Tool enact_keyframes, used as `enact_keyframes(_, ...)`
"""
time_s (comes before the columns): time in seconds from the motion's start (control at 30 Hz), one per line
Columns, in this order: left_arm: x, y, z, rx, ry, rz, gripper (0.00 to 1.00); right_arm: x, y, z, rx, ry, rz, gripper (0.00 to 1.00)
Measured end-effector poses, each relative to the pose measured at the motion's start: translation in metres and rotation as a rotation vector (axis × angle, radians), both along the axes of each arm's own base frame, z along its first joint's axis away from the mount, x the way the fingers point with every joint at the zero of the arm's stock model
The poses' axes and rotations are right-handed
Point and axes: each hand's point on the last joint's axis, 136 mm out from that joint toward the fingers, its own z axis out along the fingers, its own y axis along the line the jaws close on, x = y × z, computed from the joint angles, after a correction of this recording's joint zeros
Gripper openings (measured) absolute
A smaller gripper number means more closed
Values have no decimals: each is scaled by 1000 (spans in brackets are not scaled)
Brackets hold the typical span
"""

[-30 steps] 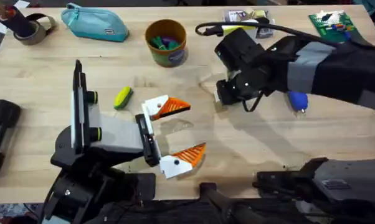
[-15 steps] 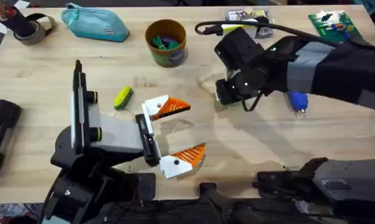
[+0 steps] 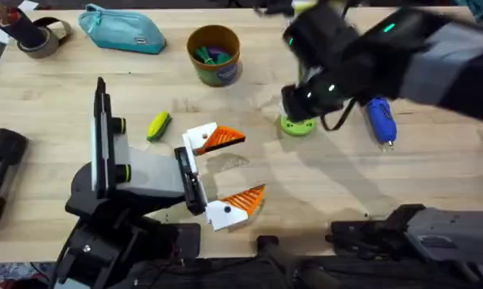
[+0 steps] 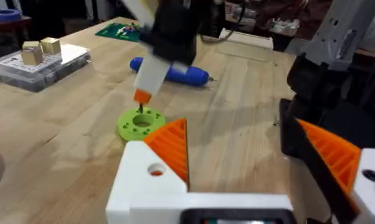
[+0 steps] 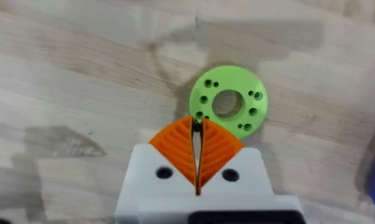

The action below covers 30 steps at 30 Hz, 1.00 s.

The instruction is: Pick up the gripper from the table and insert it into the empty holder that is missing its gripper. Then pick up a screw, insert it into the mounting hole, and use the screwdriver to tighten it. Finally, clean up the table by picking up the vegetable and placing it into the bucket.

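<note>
Lime-green round part [image 5: 228, 103] sits under right gripper [image 5: 197, 134], pads pinched on a screw held clear above it; left gripper [image 3: 225, 172] gapes idle; screwdriver [image 3: 379, 120] untouched beside, vegetable [image 3: 157, 125] not yet in bucket [image 3: 214, 54].

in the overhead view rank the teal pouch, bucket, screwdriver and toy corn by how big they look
1. teal zip pouch
2. bucket
3. screwdriver, partly hidden under the right arm, so it may really rival the bucket
4. toy corn
</note>
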Motion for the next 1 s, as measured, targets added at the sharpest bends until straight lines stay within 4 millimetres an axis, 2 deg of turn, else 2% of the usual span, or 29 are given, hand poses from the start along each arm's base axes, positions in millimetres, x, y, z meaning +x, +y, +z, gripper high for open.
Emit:
enact_keyframes(0.27,0,0,0,0,0,0,990,-3,-2,81,22,-59,51,7)
enact_keyframes(0.47,0,0,0,0,0,0,990,-7,-4,122,28,-87,86,7)
enact_keyframes(0.77,0,0,0,0,0,0,990,-19,2,158,82,-90,167,7)
enact_keyframes(1.0,0,0,0,0,0,0,990,-25,6,160,104,-73,201,6)
